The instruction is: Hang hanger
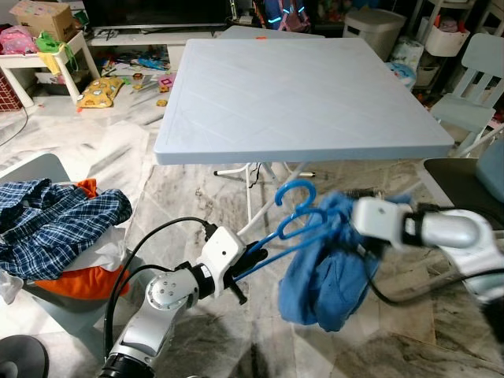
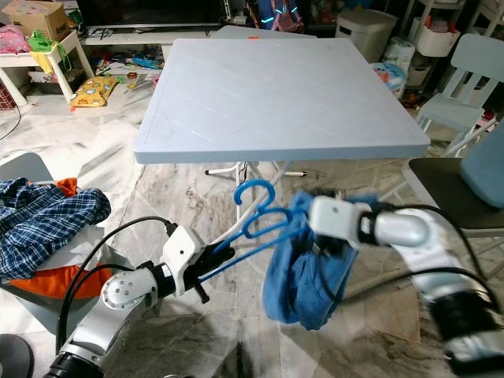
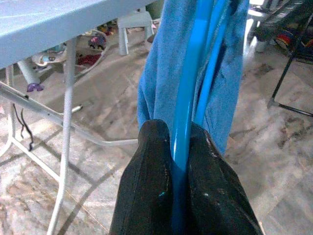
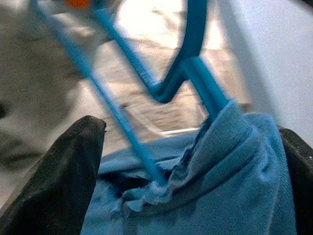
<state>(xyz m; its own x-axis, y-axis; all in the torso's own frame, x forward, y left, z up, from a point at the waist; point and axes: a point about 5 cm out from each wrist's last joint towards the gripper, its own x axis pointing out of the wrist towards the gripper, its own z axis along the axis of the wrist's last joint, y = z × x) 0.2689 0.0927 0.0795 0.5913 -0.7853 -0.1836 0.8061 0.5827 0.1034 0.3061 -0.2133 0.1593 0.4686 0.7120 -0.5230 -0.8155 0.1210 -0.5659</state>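
Head views first: both arms meet low in front of the pale blue folding surface (image 1: 299,94). A blue hanger (image 1: 293,216) with a blue garment (image 1: 323,276) draped on it hangs in the air between them, below the surface's near edge, hook end up toward twelve o'clock. The left gripper (image 1: 250,264), at about seven o'clock from the hook, has its fingers clamped together on the hanger's upper bar. The right gripper (image 1: 346,224) comes in from three o'clock, pushed into the bunched cloth at the hanger's shoulder. At nine o'clock a plaid shirt (image 1: 55,216) lies heaped on an orange cushion (image 1: 79,279); a dark chair (image 1: 461,181) stands at three o'clock on the marble floor (image 1: 197,197).

Left wrist view: the two black fingers (image 3: 146,191) squeeze the blue bar between them, with the garment hanging just beyond and the surface's white legs (image 3: 66,127) further off.

Right wrist view: blurred, the fingers (image 4: 58,181) stand wide apart on either side of the gathered cloth, with the hanger's neck rising out of it.
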